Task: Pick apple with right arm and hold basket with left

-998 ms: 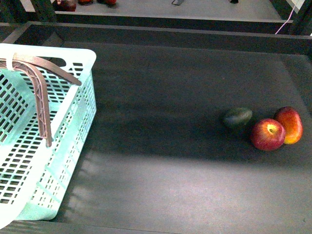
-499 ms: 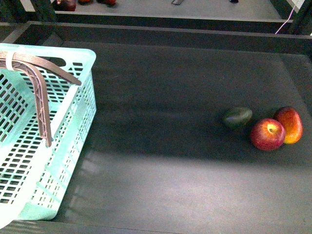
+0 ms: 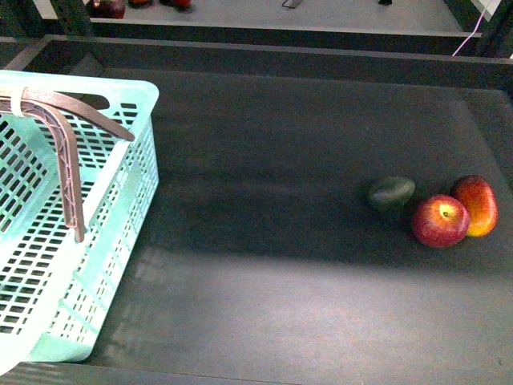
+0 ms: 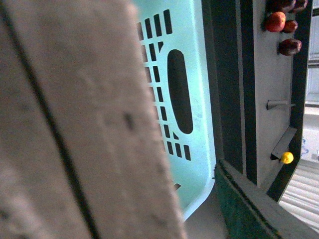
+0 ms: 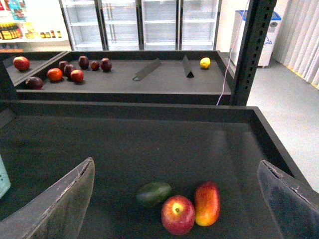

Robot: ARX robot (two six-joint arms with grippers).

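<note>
The red apple [image 3: 440,220] with a yellowish stem patch lies on the dark table at the right. It also shows in the right wrist view [image 5: 177,214], between my right gripper's wide-open fingers [image 5: 60,204], with the gripper [image 5: 174,199] held back from it. The turquoise basket [image 3: 120,192] with brown handles stands at the left edge. My left gripper is shut on the basket; the left wrist view shows its slotted wall [image 4: 192,99] close up, with a blurred handle [image 4: 75,124] filling most of the frame. Neither arm shows in the front view.
An elongated red-orange fruit [image 3: 475,204] touches the apple's right side and a dark green oval fruit [image 3: 391,193] lies just to its left. A raised dark rim [image 3: 280,56] borders the table at the back. A shelf beyond holds several more fruits [image 5: 65,69].
The basket has not shifted in the front view. The fruits have not moved.
</note>
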